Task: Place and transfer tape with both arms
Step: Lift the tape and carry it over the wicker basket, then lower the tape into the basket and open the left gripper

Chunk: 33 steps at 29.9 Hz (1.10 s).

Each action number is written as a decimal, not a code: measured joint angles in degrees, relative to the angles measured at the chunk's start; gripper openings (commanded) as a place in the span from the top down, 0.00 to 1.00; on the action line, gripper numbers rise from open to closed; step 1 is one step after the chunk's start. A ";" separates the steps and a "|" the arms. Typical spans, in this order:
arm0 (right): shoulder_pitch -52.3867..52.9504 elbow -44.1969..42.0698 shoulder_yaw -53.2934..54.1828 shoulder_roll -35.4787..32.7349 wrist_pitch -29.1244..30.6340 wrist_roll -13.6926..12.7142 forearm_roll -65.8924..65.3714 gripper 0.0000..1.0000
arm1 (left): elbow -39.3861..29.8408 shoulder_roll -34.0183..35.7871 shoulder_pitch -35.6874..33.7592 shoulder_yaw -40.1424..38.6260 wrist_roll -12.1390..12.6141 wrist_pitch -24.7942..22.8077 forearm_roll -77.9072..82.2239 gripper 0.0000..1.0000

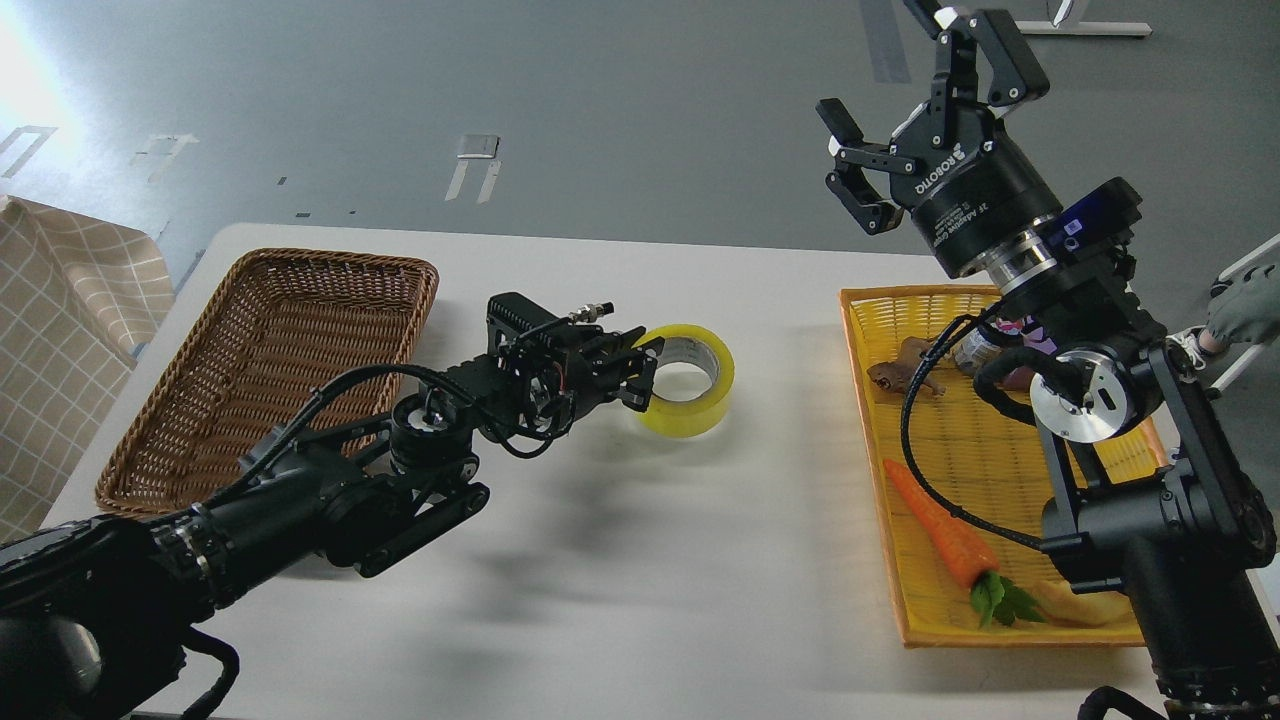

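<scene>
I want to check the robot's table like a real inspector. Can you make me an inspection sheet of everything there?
Surface: white table, bare in the middle.
Job's things: yellow tape roll near the table's centre, tilted; whether it touches the table cannot be told.
Clutter: brown wicker basket at left, looks empty; yellow tray at right with a toy carrot, a brown toy and more items partly hidden by the arm.
Grippers: left gripper holding the tape's rim; right gripper raised above the tray, open, empty.
Cables: black cables looping along both arms.
Surroundings: grey floor with tape marks; checked cloth at left.
</scene>
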 measured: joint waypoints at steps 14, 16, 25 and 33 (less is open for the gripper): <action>-0.07 -0.05 0.01 0.00 0.00 0.00 0.00 0.00 | -0.33 12.40 -8.49 -0.23 -1.75 0.20 -6.55 0.79; -0.09 -0.05 -0.03 0.00 0.00 0.00 0.00 0.00 | -0.65 15.91 -8.64 -0.33 -2.71 0.28 -7.69 0.79; -0.03 0.12 -0.11 0.00 0.18 0.00 0.00 0.00 | -1.55 28.43 -6.58 -0.02 -6.03 2.12 -11.08 0.79; -0.06 0.14 -0.30 0.00 0.19 0.00 0.00 0.00 | -1.46 37.48 0.53 0.03 -10.21 6.82 -15.02 0.78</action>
